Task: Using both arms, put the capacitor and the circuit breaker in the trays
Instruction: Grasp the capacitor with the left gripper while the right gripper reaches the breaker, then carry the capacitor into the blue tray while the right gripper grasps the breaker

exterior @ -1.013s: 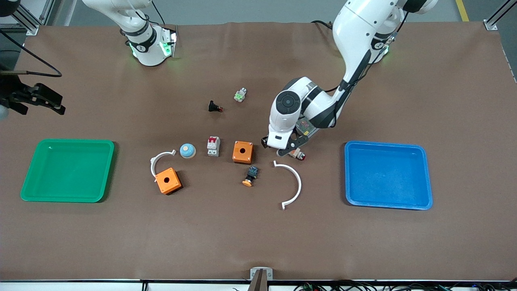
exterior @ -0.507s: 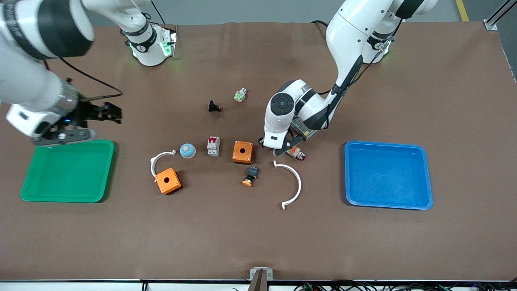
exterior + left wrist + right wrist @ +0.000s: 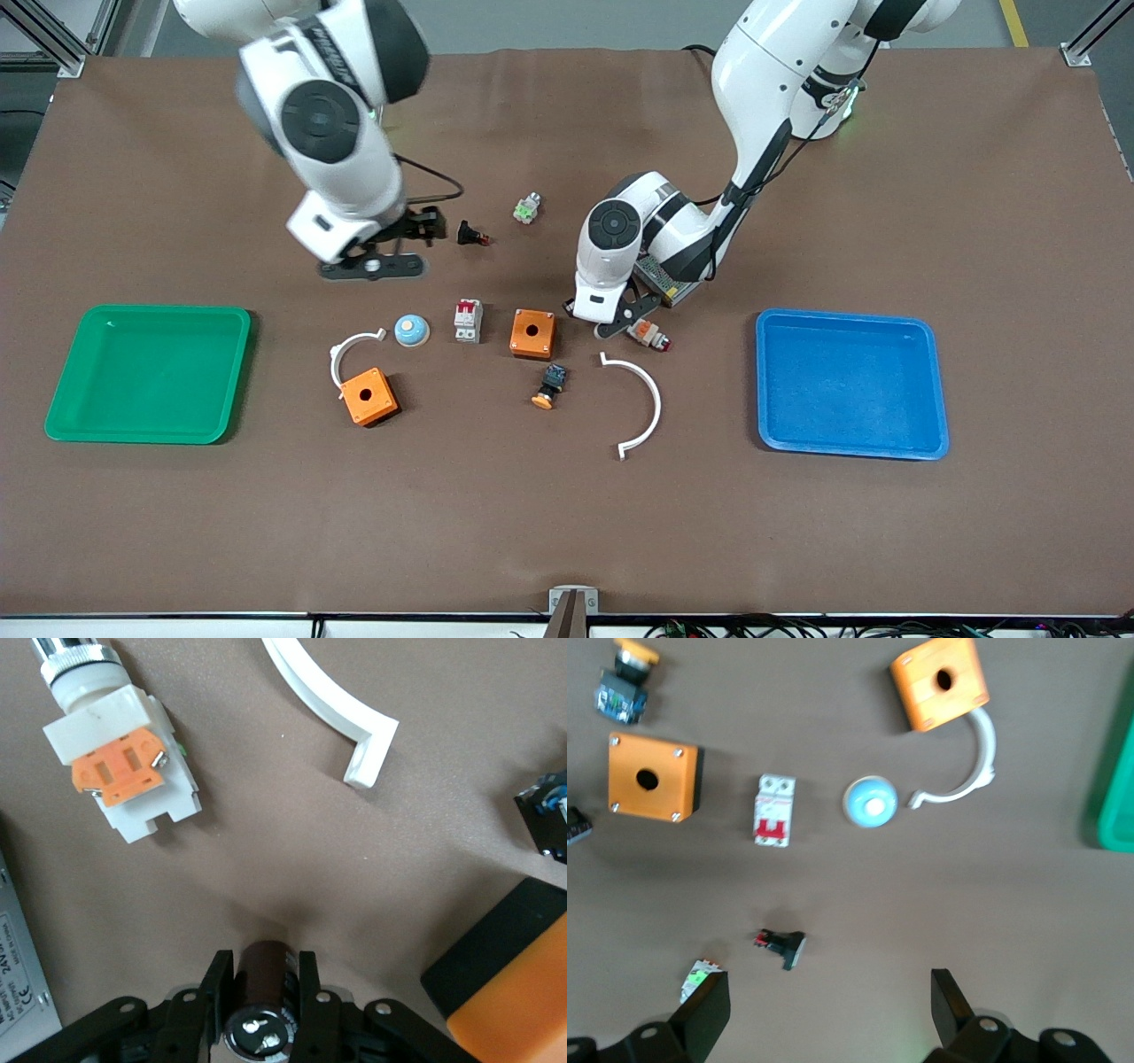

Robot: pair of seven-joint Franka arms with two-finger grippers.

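Observation:
My left gripper [image 3: 611,324] is low over the table between an orange box [image 3: 532,333] and the white-and-orange button [image 3: 649,334]. In the left wrist view it [image 3: 263,979] is shut on the capacitor [image 3: 262,988], a dark cylinder with a silvery end, just above the brown mat. The capacitor is hidden in the front view. The circuit breaker [image 3: 468,320], white-grey with red levers, lies between the blue dome [image 3: 412,330] and that orange box; it also shows in the right wrist view [image 3: 775,811]. My right gripper [image 3: 409,237] is open and empty, up over the mat beside the black push-button [image 3: 470,235].
A green tray [image 3: 66,416] sits at the right arm's end, a blue tray [image 3: 764,390] at the left arm's end. A second orange box [image 3: 369,396], two white arcs [image 3: 645,403] [image 3: 341,352], an orange-capped button [image 3: 549,386], a green-white part [image 3: 526,209] and a grey unit [image 3: 664,276] lie around.
The right arm has swung from the green tray's end to over the middle of the table near the black push-button. The left gripper has come down, shifted slightly toward the green tray's side, and just closed on the capacitor.

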